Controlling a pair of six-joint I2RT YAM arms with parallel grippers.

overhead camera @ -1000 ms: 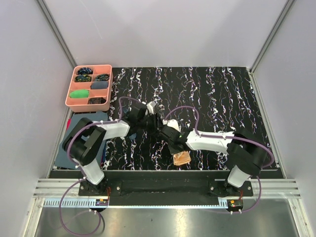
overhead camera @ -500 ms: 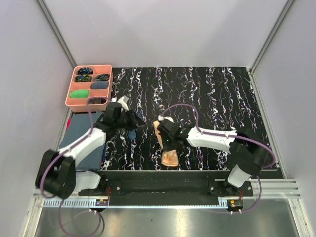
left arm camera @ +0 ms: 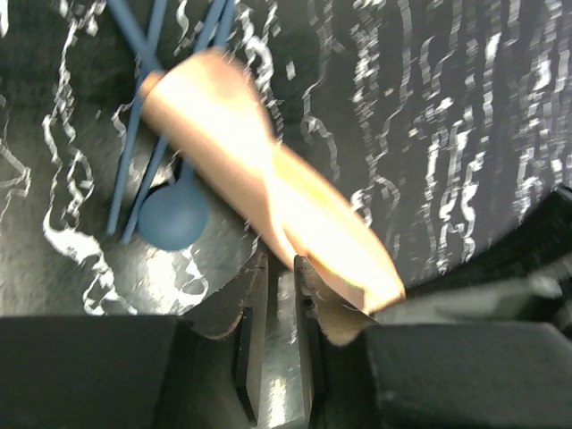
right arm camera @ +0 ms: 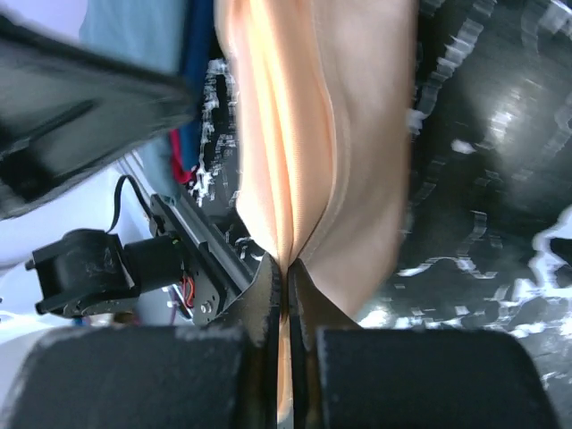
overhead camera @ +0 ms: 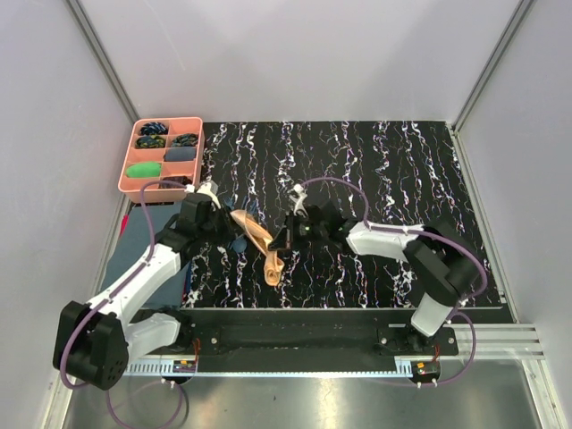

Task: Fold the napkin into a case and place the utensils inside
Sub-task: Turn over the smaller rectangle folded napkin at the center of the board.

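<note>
The peach-orange napkin [overhead camera: 261, 246], folded into a narrow case, hangs off the mat between both grippers. My right gripper [overhead camera: 284, 239] is shut on a fold of the napkin [right arm camera: 304, 134], the cloth squeezed between its jaws [right arm camera: 286, 268]. My left gripper [overhead camera: 223, 225] has its tips [left arm camera: 279, 266] narrowly apart and just beside the edge of the napkin [left arm camera: 268, 179]. Dark blue utensils [left arm camera: 174, 214], a round-bowled spoon and slim handles, lie on the mat under the napkin's far end.
A pink compartment tray [overhead camera: 125, 170] with small coloured bundles stands at the back left. A dark blue-grey cloth [overhead camera: 134, 248] lies left of the black marbled mat [overhead camera: 402, 170], under the left arm. The table's front rail [right arm camera: 192, 255] shows at the near edge.
My right gripper carried the napkin up and left from the near edge to beside the left gripper. The left gripper's jaws narrowed near the napkin's edge.
</note>
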